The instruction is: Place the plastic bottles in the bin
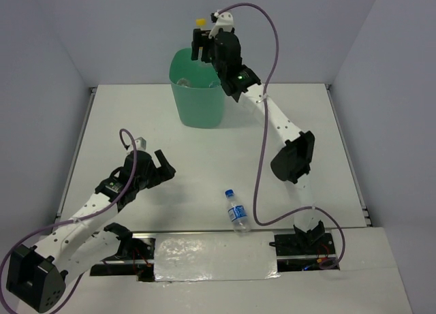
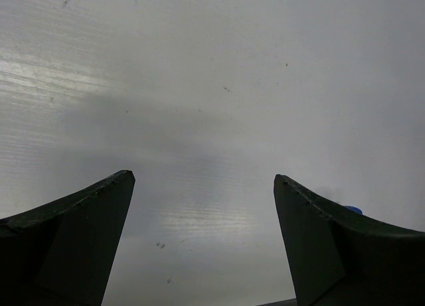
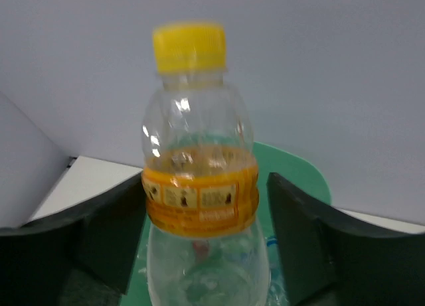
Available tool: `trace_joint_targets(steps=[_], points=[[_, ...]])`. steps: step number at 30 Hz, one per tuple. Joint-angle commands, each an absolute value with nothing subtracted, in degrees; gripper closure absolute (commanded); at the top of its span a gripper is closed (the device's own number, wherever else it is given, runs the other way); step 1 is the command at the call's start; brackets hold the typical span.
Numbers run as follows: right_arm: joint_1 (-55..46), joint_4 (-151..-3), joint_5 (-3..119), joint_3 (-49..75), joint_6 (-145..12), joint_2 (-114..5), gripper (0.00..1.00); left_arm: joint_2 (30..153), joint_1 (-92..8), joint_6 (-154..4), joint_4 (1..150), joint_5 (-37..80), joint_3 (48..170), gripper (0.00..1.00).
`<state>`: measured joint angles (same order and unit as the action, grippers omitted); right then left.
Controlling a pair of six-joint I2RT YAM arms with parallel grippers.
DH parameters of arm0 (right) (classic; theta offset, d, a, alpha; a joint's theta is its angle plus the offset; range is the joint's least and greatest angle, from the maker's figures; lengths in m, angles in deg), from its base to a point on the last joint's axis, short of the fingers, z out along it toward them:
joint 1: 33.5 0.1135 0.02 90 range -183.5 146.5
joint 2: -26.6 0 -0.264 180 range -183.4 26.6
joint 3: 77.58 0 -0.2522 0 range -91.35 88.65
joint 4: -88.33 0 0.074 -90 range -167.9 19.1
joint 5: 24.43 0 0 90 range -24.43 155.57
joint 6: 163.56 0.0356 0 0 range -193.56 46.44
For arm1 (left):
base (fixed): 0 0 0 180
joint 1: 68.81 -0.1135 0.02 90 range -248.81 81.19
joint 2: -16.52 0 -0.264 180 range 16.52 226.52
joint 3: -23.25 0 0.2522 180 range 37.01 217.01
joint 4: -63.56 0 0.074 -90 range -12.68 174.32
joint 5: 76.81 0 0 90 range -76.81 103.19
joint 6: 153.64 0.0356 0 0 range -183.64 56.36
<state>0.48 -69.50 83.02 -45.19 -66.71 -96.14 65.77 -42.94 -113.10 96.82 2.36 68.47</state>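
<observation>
Your right gripper is around a clear yellow-capped plastic bottle, orange-labelled, above the mint-green plastic bin, its grip uncertain; your left gripper gapes wide.

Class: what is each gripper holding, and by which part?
Left gripper: nothing. Right gripper: yellow-capped bottle between its fingers at the orange label; a gap beside one finger leaves the grip uncertain.

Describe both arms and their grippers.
The left arm and right arm have white links with black joints. A purple cable loops along each. A green light glows on the right wrist. The left gripper and right gripper have black wedge-shaped fingers.
</observation>
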Motion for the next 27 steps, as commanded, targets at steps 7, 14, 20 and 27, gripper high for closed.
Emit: trace_joint_targets(steps=[7, 14, 20, 27], points=[[-1.2, -66.0, 75.7, -45.4, -66.7, -93.2, 0.00, 63.0, -43.1, -112.0, 98.3, 1.1, 70.5, 0.01], [-1.2, -57.2, 72.9, -32.4, -66.7, -79.6, 0.00, 63.4, -43.0, -112.9, 100.7, -0.3, 71.4, 0.01], [-0.6, -56.6, 75.0, -2.9, -62.2, -56.2, 0.00, 62.4, -43.1, -113.0, 101.9, -1.9, 71.3, 0.01], [6.8, -50.0, 77.6, 32.8, -49.1, -34.1, 0.00, 61.8, -43.2, -113.6, 103.2, -4.3, 72.0, 0.01]])
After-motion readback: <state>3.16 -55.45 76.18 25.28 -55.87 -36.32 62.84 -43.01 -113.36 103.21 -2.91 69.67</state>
